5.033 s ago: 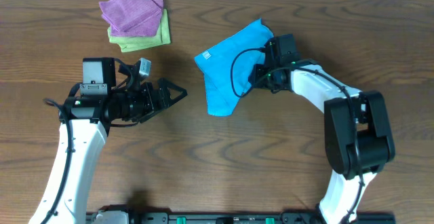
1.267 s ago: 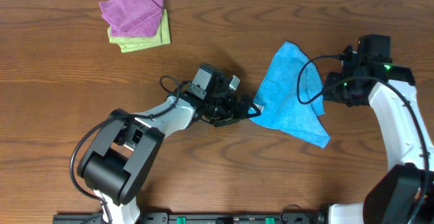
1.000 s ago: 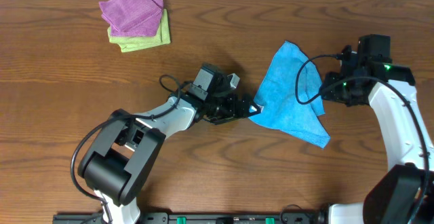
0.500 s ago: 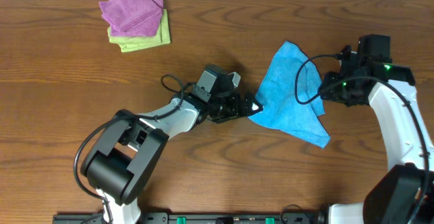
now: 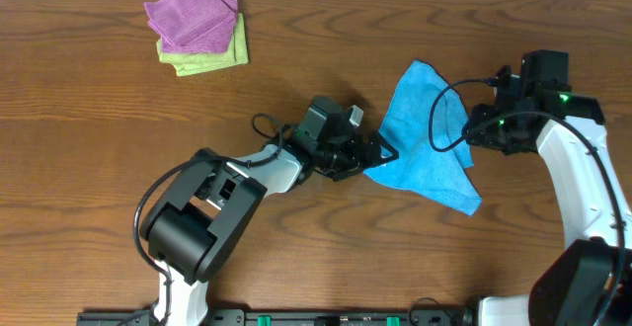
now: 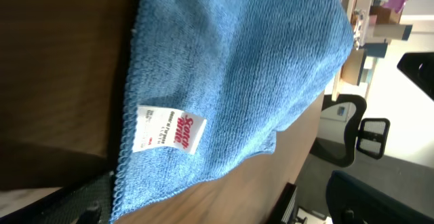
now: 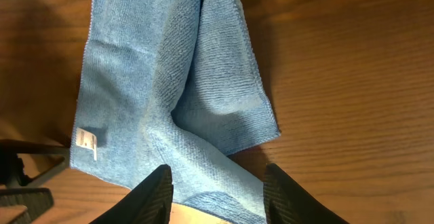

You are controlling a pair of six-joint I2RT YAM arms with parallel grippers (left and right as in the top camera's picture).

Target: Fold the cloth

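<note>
The cloth (image 5: 425,133) is sky-blue microfibre with a fine looped pile and a stitched hem. It lies loosely on the wooden table (image 5: 89,168), one flap doubled over another. It sits between the two arms. Its tagged corner is just off the fingertips of the left gripper (image 5: 381,153), and its opposite edge runs beneath and between the fingers of the right gripper (image 7: 218,193). The left fingers stand wide apart and the right ones partly open, both holding nothing. The right wrist view shows overlapping layers and a shadowed crease that the overhead flattens. Only the left wrist view brings the white tag (image 6: 169,130) close enough to read: red lettering, seemingly "Scotch-Brite", with illegible small print beside it.
</note>
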